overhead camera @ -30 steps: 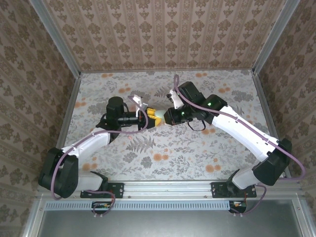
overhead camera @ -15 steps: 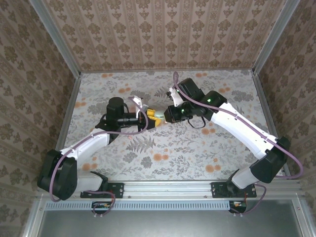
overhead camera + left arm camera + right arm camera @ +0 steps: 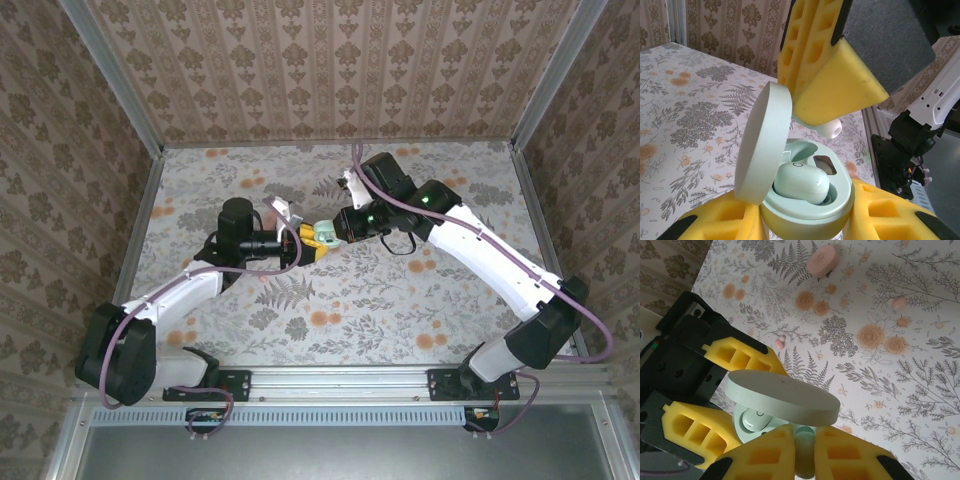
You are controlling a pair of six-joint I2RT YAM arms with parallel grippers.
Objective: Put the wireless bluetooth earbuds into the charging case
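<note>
Top external: floral table, damask walls, left gripper snug around charging case, right gripper around earbud.

Two charging cases in the workcell: one mint-green case and one pink case. Two greenish-white earbuds are counted, the seated earbud and the raised earbud. Two more specks, the pink piece near the roses and the pink piece by the fern, appear to be earbuds too, though they are too small to be certain.
</note>
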